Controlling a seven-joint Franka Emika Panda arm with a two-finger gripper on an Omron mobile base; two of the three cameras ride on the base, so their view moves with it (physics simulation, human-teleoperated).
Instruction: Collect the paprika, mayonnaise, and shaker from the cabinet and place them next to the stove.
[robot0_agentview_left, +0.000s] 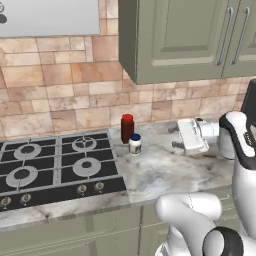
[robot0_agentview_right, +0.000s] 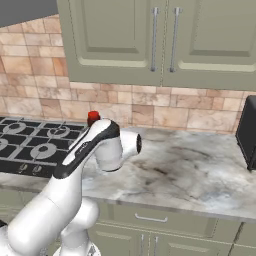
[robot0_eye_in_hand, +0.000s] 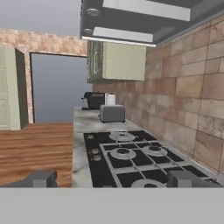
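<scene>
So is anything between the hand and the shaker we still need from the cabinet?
Yes: the cabinet doors are shut, so the shaker inside is hidden. The open, empty hand hangs over the counter below, beside the paprika and mayonnaise already by the stove.

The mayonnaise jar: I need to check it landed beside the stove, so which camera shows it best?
The left base view. There the mayonnaise stands upright on the counter, just right of the stove and in front of the paprika. In the right base view the arm covers that spot; the hand view looks along the stove instead.
</scene>
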